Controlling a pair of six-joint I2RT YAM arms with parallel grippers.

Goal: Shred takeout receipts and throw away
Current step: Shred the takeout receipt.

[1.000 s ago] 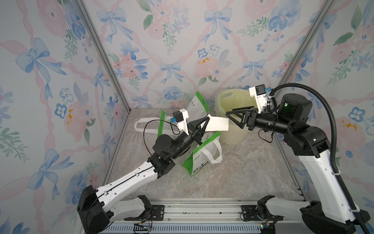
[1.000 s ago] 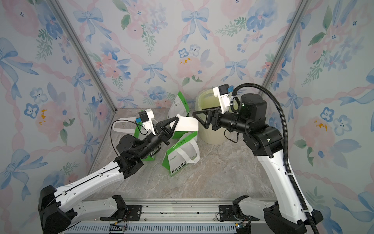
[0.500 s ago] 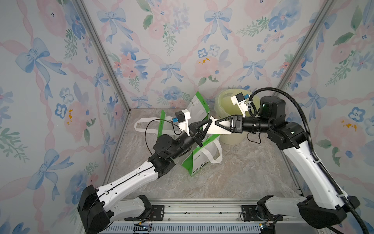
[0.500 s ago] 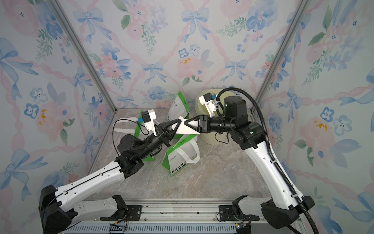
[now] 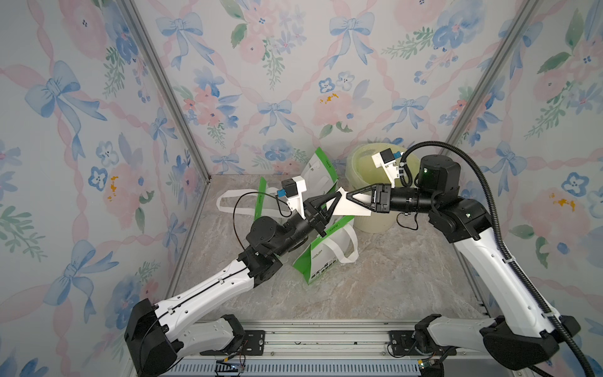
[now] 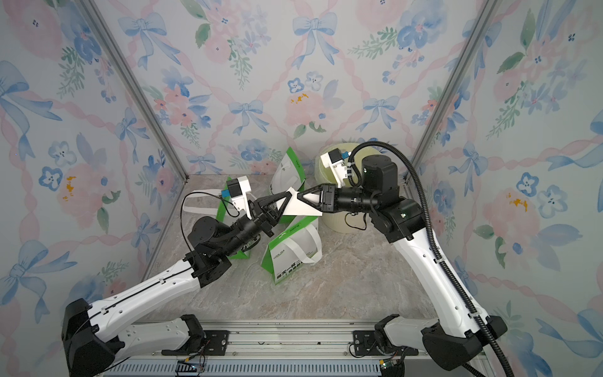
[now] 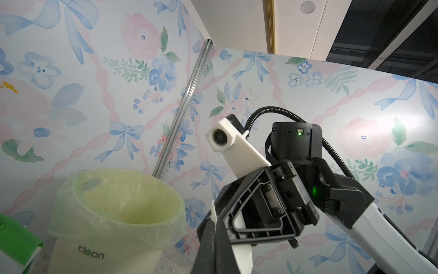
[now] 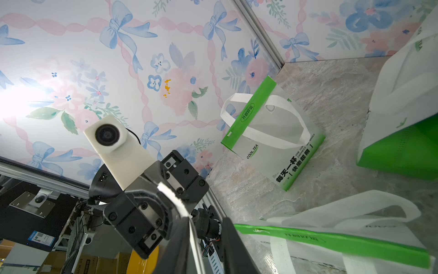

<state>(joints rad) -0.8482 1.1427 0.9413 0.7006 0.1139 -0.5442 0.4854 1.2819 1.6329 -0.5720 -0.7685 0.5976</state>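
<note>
One white takeout receipt (image 5: 341, 208) (image 6: 293, 206) hangs in the air between my two arms, above the bags and just left of the bin. My left gripper (image 5: 339, 194) (image 6: 290, 192) is shut on its edge; the left wrist view shows the slip (image 7: 241, 256) pinched between the closed fingertips (image 7: 214, 219). My right gripper (image 5: 348, 196) (image 6: 298, 195) faces it tip to tip and straddles the same slip. In the right wrist view the receipt (image 8: 175, 199) lies along one finger, with a gap left to the other fingertip (image 8: 226, 221).
A pale bin (image 5: 372, 222) (image 7: 71, 189) with a yellow-green liner stands at the back right, open-topped. Three green-and-white bags lie on the marble floor: one in the middle (image 5: 326, 258), one against the back wall (image 5: 319, 169), one at the left (image 5: 261, 202).
My right arm has swung left from in front of the bin to the receipt, and its jaws have narrowed around the slip. The left gripper has held the receipt nearly still.
</note>
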